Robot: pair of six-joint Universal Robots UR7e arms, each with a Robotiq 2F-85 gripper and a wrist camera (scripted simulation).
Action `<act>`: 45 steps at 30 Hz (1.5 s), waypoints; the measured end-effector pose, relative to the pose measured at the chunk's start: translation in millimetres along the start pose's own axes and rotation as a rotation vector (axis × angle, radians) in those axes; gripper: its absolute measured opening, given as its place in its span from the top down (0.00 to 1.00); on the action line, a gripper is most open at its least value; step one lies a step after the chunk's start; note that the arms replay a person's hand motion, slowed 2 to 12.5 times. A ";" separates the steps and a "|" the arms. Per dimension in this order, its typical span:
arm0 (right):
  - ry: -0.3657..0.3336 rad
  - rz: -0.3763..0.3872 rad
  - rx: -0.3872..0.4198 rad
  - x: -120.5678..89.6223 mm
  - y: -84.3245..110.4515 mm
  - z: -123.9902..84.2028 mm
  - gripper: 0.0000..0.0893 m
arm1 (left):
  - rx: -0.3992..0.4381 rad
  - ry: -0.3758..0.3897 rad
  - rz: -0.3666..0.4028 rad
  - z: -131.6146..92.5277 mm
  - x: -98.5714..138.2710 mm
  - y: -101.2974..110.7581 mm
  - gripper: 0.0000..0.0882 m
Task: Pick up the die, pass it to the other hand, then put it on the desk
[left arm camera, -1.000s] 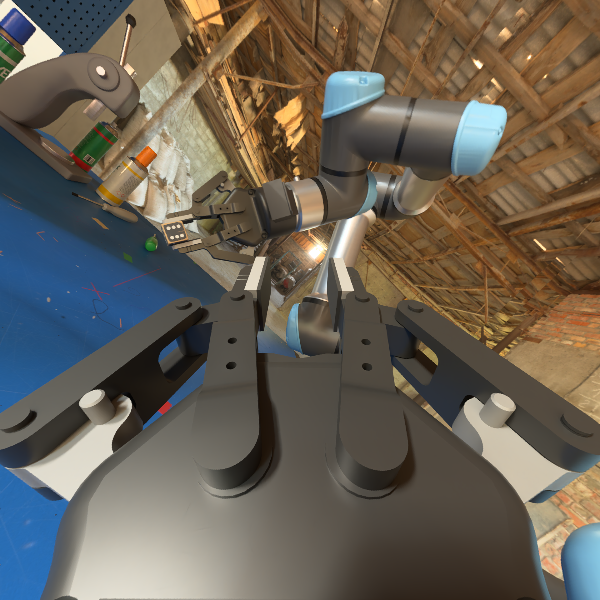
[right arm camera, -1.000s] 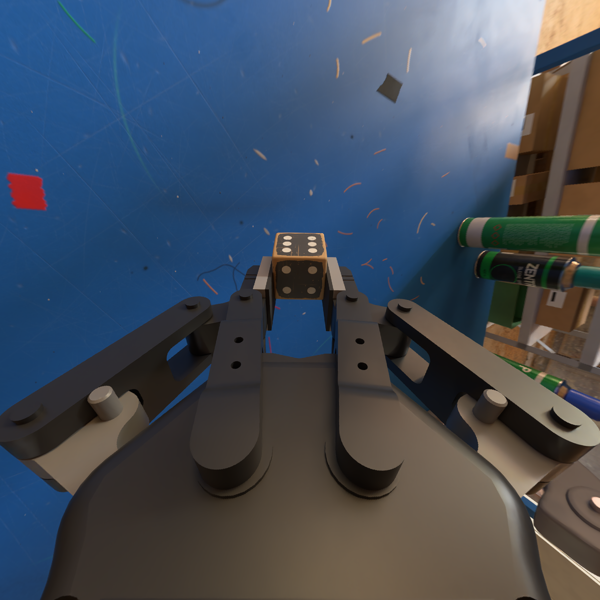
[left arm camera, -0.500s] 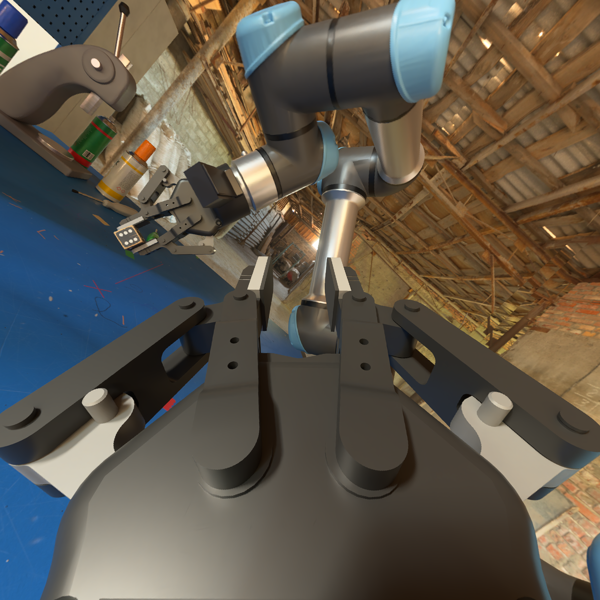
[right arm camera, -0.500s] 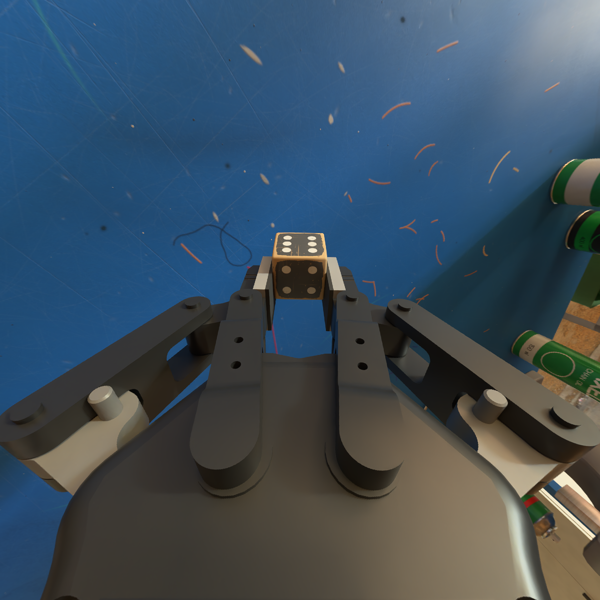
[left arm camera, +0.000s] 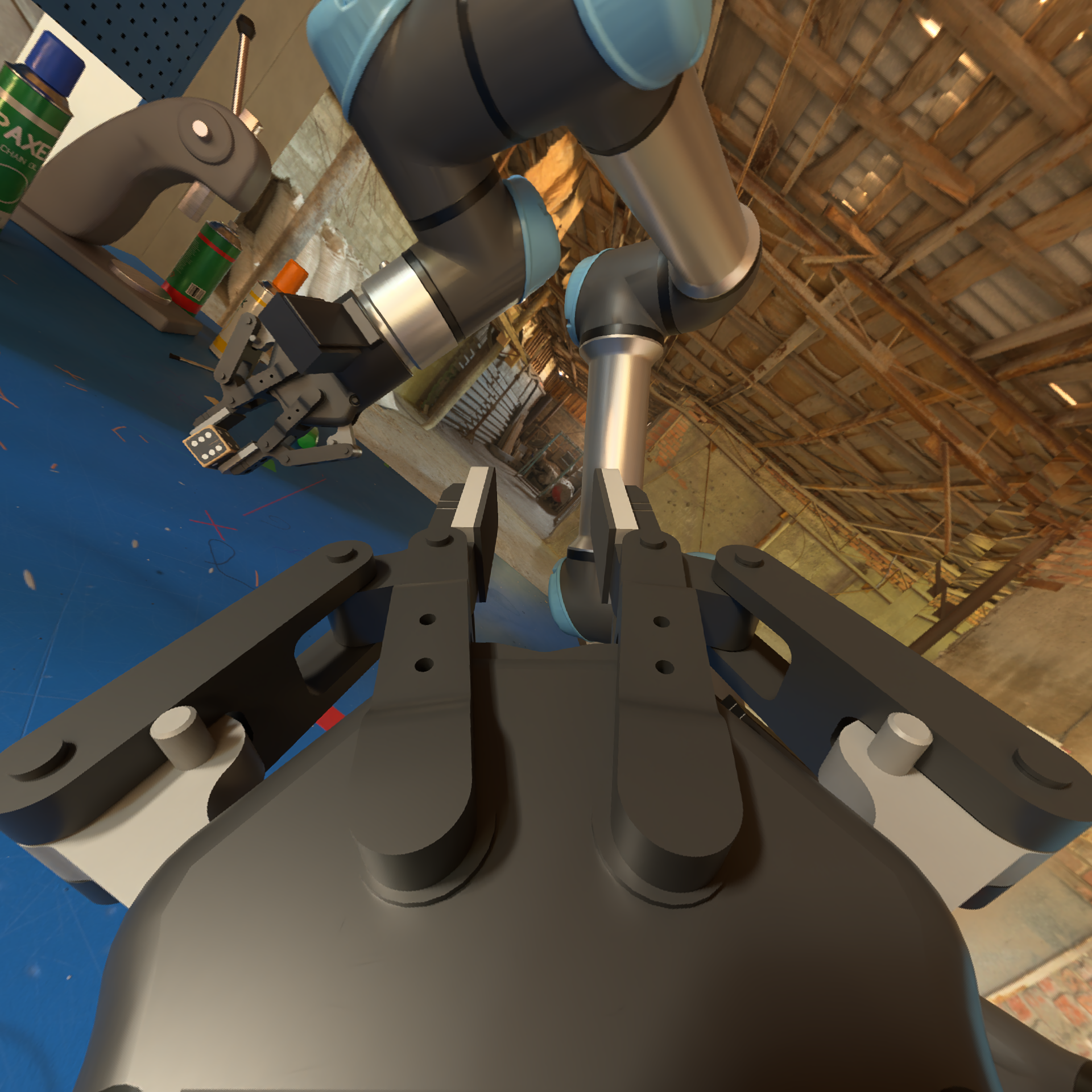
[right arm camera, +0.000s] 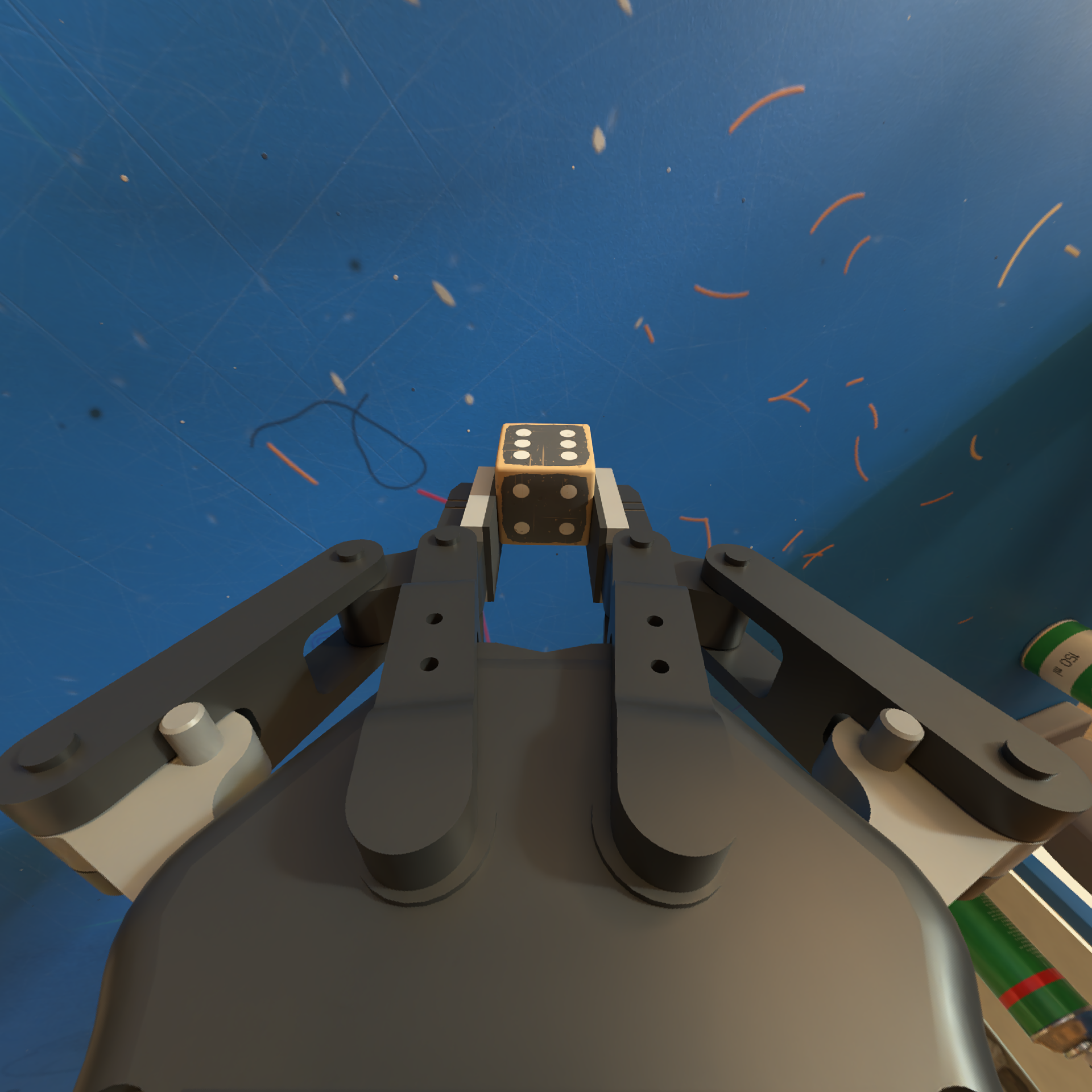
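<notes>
Lowered closer to the desk, the die is clamped by the right gripper; release should be withheld until contact, while the left gripper is held apart, empty.

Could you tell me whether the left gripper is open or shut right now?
Open: the left gripper holds nothing, with a clear gap between its fingers.

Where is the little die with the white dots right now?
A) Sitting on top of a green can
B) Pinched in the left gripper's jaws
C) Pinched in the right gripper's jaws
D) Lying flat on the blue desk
C: the die sits squeezed between the jaws of the right gripper above the blue desk, while the left gripper has nothing between its jaws.
</notes>
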State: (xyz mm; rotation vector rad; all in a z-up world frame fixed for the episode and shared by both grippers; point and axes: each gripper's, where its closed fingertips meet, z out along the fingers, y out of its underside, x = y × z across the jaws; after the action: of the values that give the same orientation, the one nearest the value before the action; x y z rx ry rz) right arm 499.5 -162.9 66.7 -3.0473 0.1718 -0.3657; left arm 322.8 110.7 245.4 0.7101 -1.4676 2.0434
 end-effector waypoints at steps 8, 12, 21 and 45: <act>-0.034 0.021 -0.033 6.3 6.0 16.7 0.72 | 0.002 -0.006 0.006 -2.9 1.3 -0.7 0.71; -0.047 0.034 -0.051 9.2 9.2 23.8 0.72 | 0.003 -0.007 0.007 -4.4 1.6 -1.2 0.73; -0.076 0.051 -0.084 13.8 13.9 36.4 0.72 | 0.005 -0.014 0.012 -7.0 1.1 -1.9 0.78; -0.096 0.054 -0.093 22.0 7.7 52.7 0.72 | 0.002 -0.017 0.017 -8.5 -0.8 -3.4 0.88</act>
State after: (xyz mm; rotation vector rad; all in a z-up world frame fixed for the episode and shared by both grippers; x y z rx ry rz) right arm 532.5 -170.3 20.0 -3.1359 0.2724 -0.2127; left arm 324.7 119.7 244.8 0.7192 -1.4864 2.0565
